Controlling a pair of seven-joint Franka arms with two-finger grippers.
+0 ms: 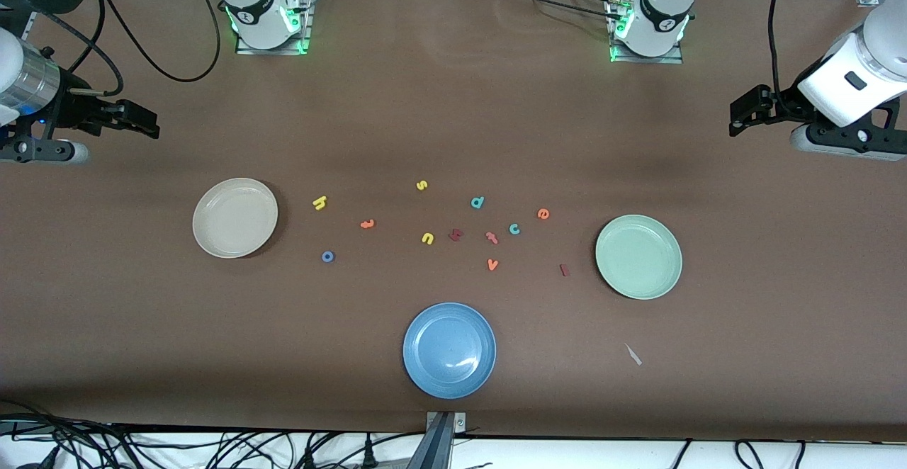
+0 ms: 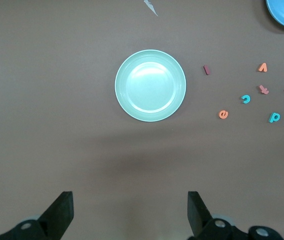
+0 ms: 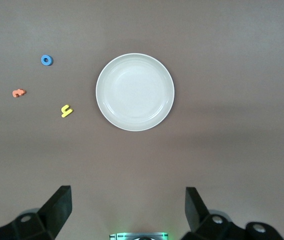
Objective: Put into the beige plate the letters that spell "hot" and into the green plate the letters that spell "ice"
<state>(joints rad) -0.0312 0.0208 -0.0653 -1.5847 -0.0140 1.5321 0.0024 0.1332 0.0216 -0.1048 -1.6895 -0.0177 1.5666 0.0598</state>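
Closest to the camera sits the blue plate (image 1: 449, 350), nothing in it. Next up, the green plate (image 1: 638, 256) sits under the left gripper (image 2: 130, 212), with i (image 1: 565, 269), c (image 1: 514, 228) and e (image 1: 543, 214) loose beside it. Beige plate (image 1: 235, 217) sits under the right gripper (image 3: 128, 209); o (image 1: 328, 256), orange t (image 1: 367, 224), h (image 1: 320, 202) nearby. Both grippers hang wide open, holding nothing.

Glossy blue plate (image 1: 449, 350), matt table (image 1: 453, 100)

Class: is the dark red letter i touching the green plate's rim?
Apart. The front view shows bare table between the dark red i and the green plate; the left wrist view shows the same gap.
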